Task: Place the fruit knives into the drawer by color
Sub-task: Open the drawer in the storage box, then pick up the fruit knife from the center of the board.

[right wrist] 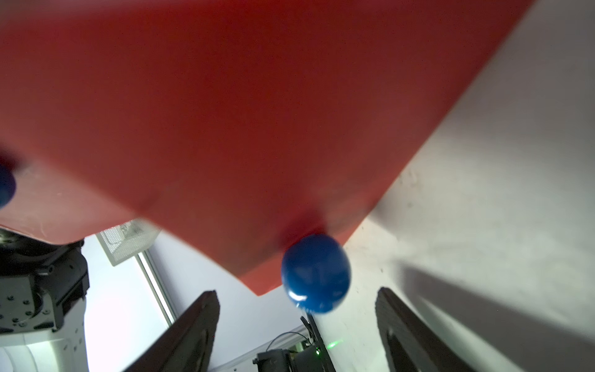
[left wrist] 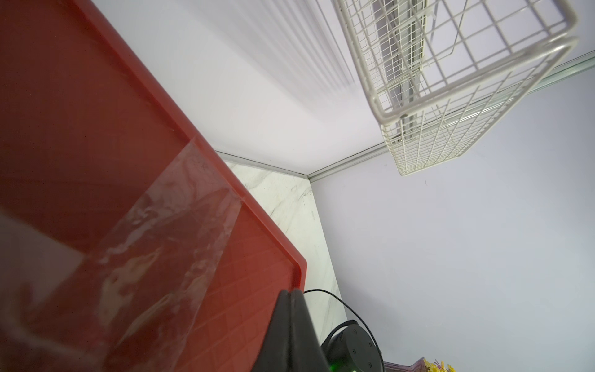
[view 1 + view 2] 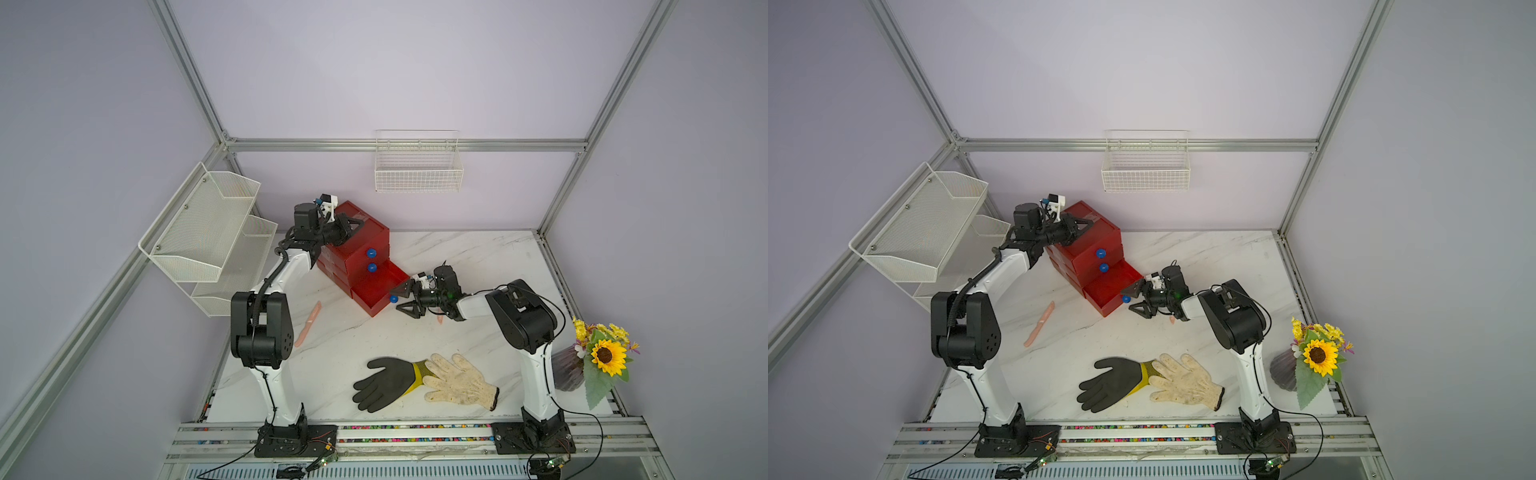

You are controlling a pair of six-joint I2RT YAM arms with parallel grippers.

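Marble tabletop, drawer knob between spread right claw

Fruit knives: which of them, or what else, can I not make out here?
- Pink knife tip: both top views, rest hidden under the right arm.
- Open bottom drawer: top views, contents too dark and small to tell.
- Blue knob: right wrist view, blurred.

Red drawer, blue knobs, pink knife, white-marbled table.
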